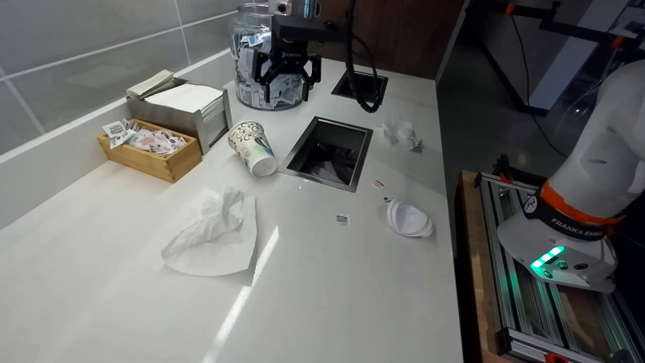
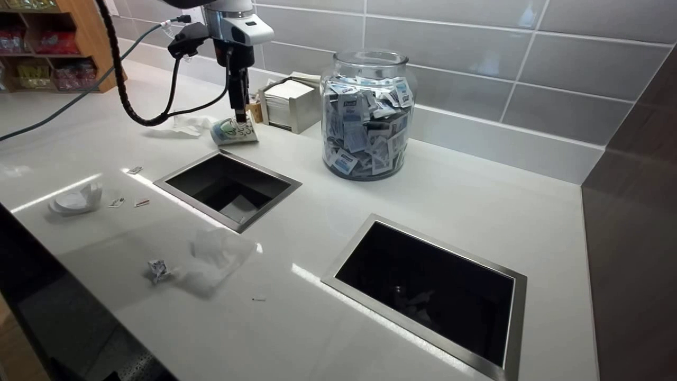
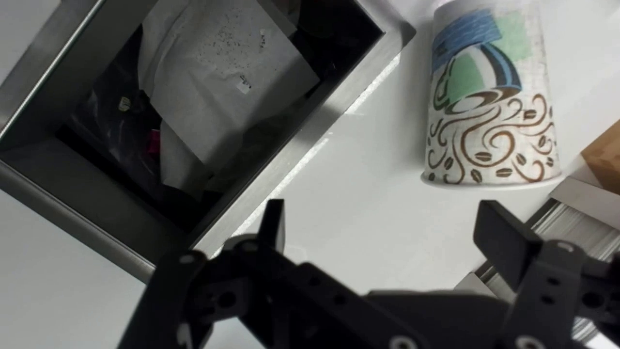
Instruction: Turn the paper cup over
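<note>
The paper cup [image 1: 252, 148] lies on its side on the white counter, between the napkin holder and a square opening. Its white closed base faces away from the glass jar, and its wide rim points towards the jar. It also shows in an exterior view [image 2: 231, 132] and in the wrist view [image 3: 490, 102], with blue-green print and brown swirls. My gripper [image 1: 286, 95] is open and empty, pointing down in front of the jar. In the wrist view the fingers [image 3: 380, 218] are wide apart, with the cup's rim beyond the right finger, apart from it.
A large glass jar of packets [image 2: 367, 127] stands near the wall. A metal napkin holder [image 1: 214, 121] and a wooden box of packets [image 1: 151, 159] stand beside the cup. Two openings [image 2: 270, 208] [image 2: 412, 330] are set in the counter. Crumpled tissue [image 1: 214, 237] and folded paper [image 1: 409, 219] lie around.
</note>
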